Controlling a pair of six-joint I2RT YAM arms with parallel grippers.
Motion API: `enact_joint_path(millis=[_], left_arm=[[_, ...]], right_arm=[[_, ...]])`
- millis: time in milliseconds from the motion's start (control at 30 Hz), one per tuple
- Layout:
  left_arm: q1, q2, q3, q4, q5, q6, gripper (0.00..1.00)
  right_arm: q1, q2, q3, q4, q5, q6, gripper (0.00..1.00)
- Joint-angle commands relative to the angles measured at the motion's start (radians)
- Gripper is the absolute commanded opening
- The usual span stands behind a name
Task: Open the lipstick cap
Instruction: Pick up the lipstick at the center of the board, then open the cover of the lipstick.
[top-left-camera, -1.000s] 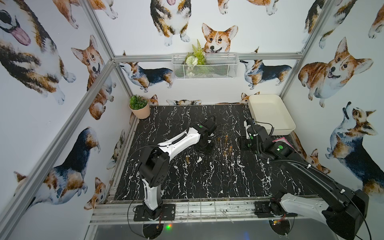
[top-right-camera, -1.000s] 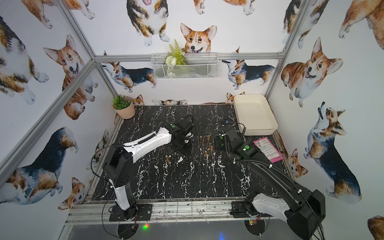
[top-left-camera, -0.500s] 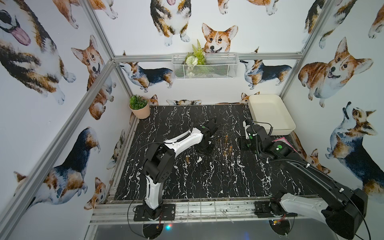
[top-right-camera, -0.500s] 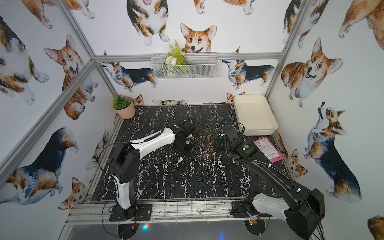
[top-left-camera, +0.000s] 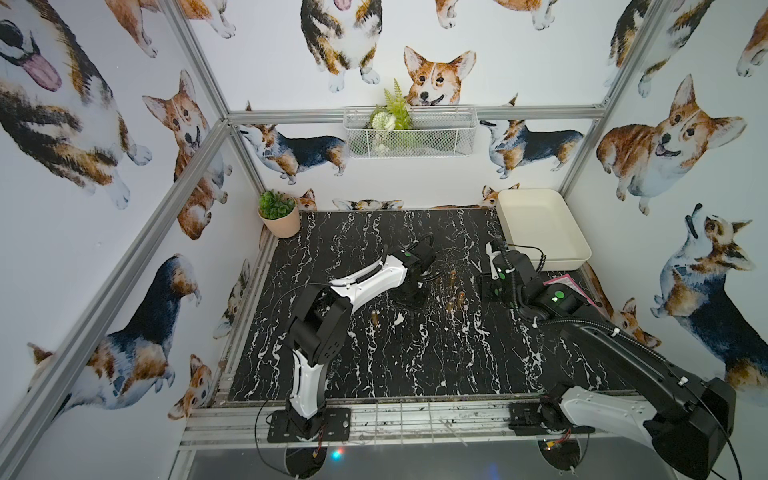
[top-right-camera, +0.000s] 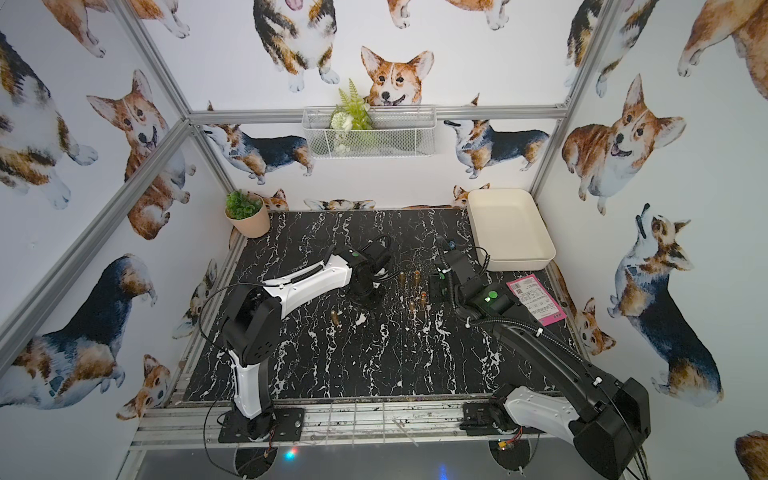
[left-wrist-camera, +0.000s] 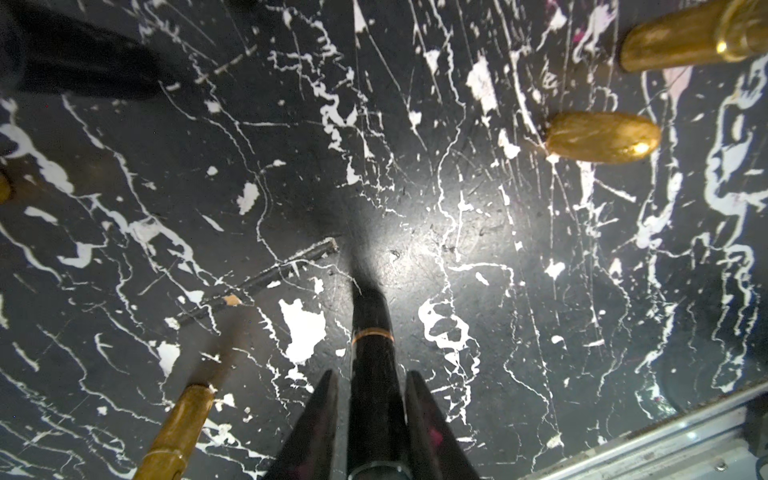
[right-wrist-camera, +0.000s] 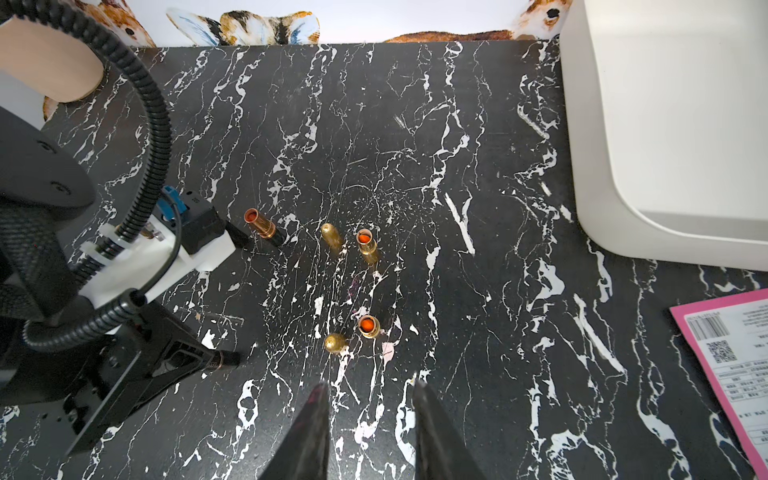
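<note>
A black lipstick (left-wrist-camera: 370, 316) with a copper ring, its cap on, runs out from between the jaws of my left gripper (left-wrist-camera: 370, 374), which is shut on its rear half. The lipstick's far end points down at the black marble table (left-wrist-camera: 415, 199). In the right wrist view the same black lipstick (right-wrist-camera: 220, 359) pokes out of the left gripper's fingers (right-wrist-camera: 174, 361). My right gripper (right-wrist-camera: 370, 385) hangs open and empty to the right of the gold tubes. Both top views show the left gripper (top-left-camera: 409, 301) (top-right-camera: 365, 299) and the right gripper (top-left-camera: 490, 291) (top-right-camera: 436, 289) low over mid-table.
Several gold lipstick tubes and caps stand between the arms: an uncapped tube (right-wrist-camera: 369, 326), a gold cap (right-wrist-camera: 336, 343), another uncapped tube (right-wrist-camera: 368, 245). One gold tube (top-left-camera: 375, 318) stands left of the left gripper. White tray (top-left-camera: 540, 224), pink sheet (top-left-camera: 569, 286), potted plant (top-left-camera: 278, 216).
The left arm has shifted a little to the right and its jaws have closed in on the black lipstick. The right arm has barely moved.
</note>
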Motion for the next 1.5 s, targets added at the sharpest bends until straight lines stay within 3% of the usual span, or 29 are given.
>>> enact_joint_path(millis=[0, 467, 633, 967, 1467], left_arm=[[0.000, 0.003, 0.009, -0.022, -0.010, 0.009, 0.24], [0.000, -0.049, 0.123, -0.121, 0.012, 0.027, 0.18], [0.000, -0.062, 0.212, -0.173, 0.080, 0.035, 0.18], [0.007, -0.120, 0.330, -0.222, 0.291, 0.024, 0.18], [0.064, -0.201, 0.359, -0.232, 0.517, 0.022, 0.17]], right_arm=[[0.000, -0.001, -0.002, 0.035, 0.007, -0.011, 0.36], [0.000, -0.001, 0.003, 0.035, -0.029, -0.033, 0.36], [0.000, -0.028, 0.006, 0.042, -0.060, -0.069, 0.36], [0.004, -0.050, 0.045, 0.019, -0.276, -0.183, 0.36], [0.105, -0.055, 0.079, 0.050, -0.404, -0.257, 0.43]])
